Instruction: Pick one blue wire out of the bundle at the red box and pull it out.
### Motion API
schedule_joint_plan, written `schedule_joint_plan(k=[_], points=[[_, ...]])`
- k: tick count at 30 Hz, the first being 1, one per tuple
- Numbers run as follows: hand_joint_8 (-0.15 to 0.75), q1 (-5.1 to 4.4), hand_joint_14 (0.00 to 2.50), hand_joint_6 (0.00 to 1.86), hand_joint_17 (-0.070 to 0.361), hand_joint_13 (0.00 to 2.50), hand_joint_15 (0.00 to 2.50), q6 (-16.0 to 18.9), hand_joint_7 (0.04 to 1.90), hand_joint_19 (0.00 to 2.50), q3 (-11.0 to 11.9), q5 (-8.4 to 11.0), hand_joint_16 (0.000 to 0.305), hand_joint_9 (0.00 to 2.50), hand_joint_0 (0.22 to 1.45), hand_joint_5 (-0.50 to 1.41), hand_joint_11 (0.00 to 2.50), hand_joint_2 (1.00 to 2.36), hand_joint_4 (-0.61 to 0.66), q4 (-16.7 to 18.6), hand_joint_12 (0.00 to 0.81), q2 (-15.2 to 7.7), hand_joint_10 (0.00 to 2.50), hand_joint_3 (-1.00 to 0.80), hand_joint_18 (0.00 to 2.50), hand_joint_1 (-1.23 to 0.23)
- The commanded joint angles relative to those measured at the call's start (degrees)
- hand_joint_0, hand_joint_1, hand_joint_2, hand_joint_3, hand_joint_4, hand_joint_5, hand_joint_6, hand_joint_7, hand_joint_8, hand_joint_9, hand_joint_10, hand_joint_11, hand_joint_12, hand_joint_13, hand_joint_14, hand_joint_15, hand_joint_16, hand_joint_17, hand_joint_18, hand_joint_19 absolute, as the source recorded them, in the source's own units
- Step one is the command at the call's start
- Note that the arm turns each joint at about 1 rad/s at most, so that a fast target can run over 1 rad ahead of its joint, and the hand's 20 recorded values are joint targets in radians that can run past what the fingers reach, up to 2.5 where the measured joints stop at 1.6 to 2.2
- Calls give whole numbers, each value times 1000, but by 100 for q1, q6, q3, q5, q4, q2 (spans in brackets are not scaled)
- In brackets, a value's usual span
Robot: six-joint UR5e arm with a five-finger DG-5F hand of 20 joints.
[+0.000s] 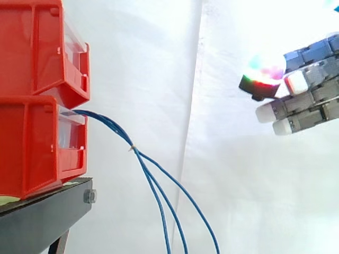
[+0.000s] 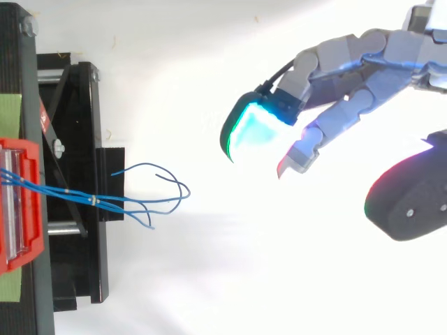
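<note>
Several blue wires (image 1: 159,185) leave the top front of the lower red bin (image 1: 26,148), just over its clear front panel (image 1: 71,132), and droop to the right. A small tie (image 1: 131,148) gathers them a little way out from the bin. Past it they part into separate strands that hang down in front of the white curtain (image 1: 159,63). From above, their loose ends (image 2: 183,190) curl just beyond the edge of the black stand (image 2: 77,230). A second red bin (image 1: 32,47) sits stacked directly on the lower one, its front lip jutting out above the point where the wires emerge. Both bins rest on the stand, which has a bolt (image 1: 90,197) at its corner and a patch of green tape (image 2: 10,112) on its top. The hand (image 1: 312,90) hovers at the right, higher than the tie and well apart from the wires. Its fingers are stretched out toward the bins and grip nothing, and one fingertip pad (image 2: 255,129) glows cyan-green. Between hand and wires lies only curtain.
</note>
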State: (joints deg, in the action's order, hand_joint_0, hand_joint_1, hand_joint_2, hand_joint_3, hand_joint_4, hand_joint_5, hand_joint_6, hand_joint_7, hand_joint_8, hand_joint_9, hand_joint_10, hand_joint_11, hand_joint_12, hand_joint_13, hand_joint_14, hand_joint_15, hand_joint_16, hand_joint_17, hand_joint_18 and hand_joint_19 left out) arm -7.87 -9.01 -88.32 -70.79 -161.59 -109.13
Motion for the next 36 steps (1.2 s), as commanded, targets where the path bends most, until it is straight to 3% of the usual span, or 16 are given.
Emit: schedule_joint_plan(k=[1,6,15,20,21,25,31,36], points=[[364,-30,4,502,122,456,101,-22,807,142,-1,145,54,854,540,-141,374,1004,395,154,414,-178,11,-447,277,-521],[365,-56,3,503,122,463,104,-40,811,135,8,180,54,865,540,-137,372,1004,404,619,415,-398,9,-445,282,-522],[367,-109,3,502,122,477,114,-180,819,152,8,268,54,884,541,-130,375,1005,411,971,415,-644,10,-444,297,-523],[366,-127,4,503,122,484,110,-180,821,156,219,356,54,893,542,-128,382,1004,414,1147,413,-1013,10,-445,311,-525],[369,-127,4,503,122,486,113,-163,824,156,368,347,54,895,542,-128,381,1004,417,1129,413,-1154,10,-445,314,-525],[370,-127,4,503,122,495,119,-172,824,163,614,373,54,909,543,-126,386,1004,414,1112,414,-1312,10,-447,319,-525],[369,-135,4,503,121,504,124,-409,824,164,614,391,54,913,543,-124,389,1004,419,1200,415,-1321,10,-446,327,-526],[368,-135,4,503,121,514,127,-374,826,173,623,453,54,919,543,-123,384,1004,421,1507,415,-1620,10,-447,332,-527]])
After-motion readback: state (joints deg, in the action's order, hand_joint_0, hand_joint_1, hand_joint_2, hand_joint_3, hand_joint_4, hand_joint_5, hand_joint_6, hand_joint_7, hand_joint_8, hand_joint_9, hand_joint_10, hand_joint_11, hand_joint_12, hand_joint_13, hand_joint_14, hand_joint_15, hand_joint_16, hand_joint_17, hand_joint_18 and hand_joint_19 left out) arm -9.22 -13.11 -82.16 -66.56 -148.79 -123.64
